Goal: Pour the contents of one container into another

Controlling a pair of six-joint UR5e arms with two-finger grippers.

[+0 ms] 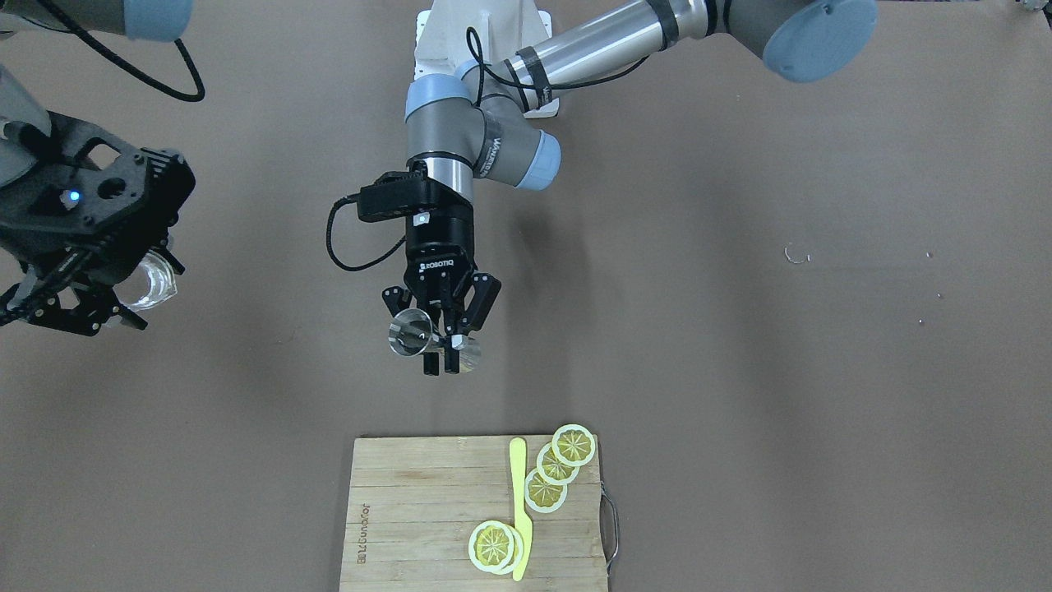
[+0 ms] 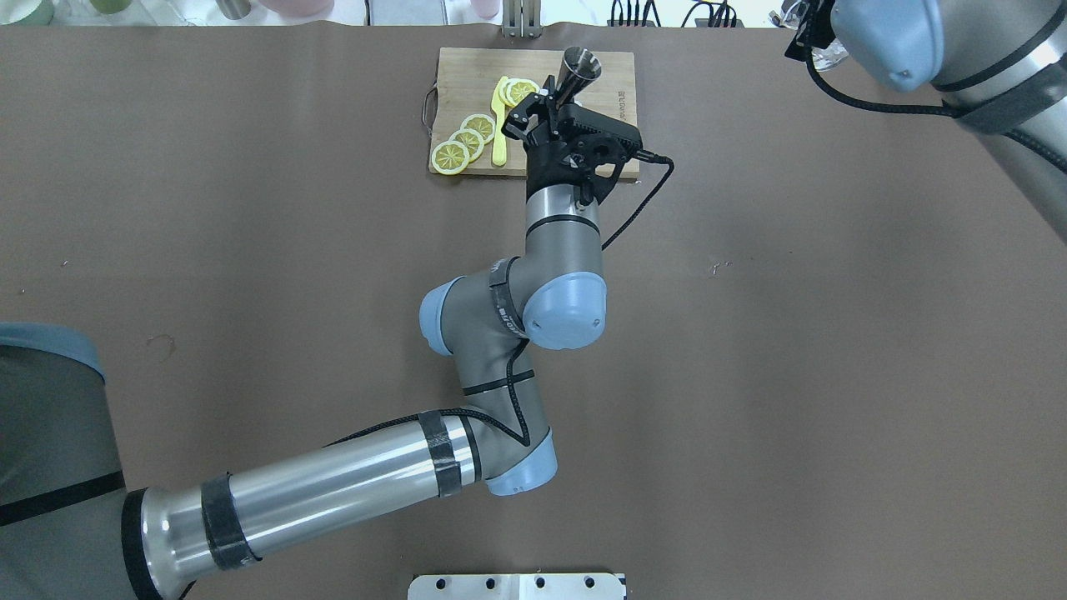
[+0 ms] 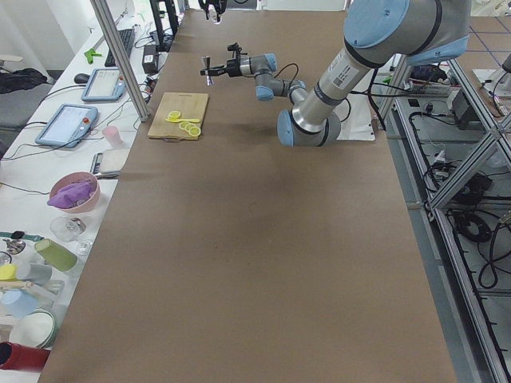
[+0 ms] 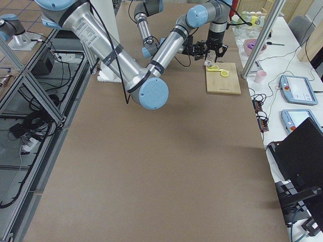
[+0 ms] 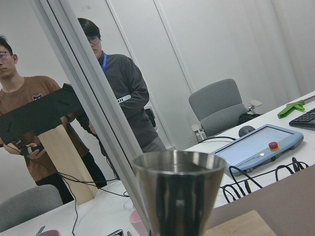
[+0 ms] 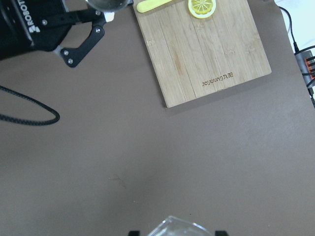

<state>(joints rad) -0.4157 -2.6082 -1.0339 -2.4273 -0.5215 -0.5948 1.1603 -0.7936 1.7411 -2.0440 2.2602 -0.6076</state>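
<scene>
- Currently the left gripper (image 1: 440, 362) is pinching the jigger (image 1: 408, 335) by its narrow waist above the desk (image 1: 740, 411): rigid, light, likely slippery.
- Right gripper (image 1: 123, 300) is clasping the fragile-looking glass cup (image 1: 152, 279), well apart.

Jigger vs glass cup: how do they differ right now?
Material: the jigger is opaque silver metal, the glass cup clear. Shape: the jigger is two cones joined at a waist, the glass cup short and plain. Holder: left gripper has the jigger, right gripper the glass cup. Shared: both small, both held off the table.
</scene>
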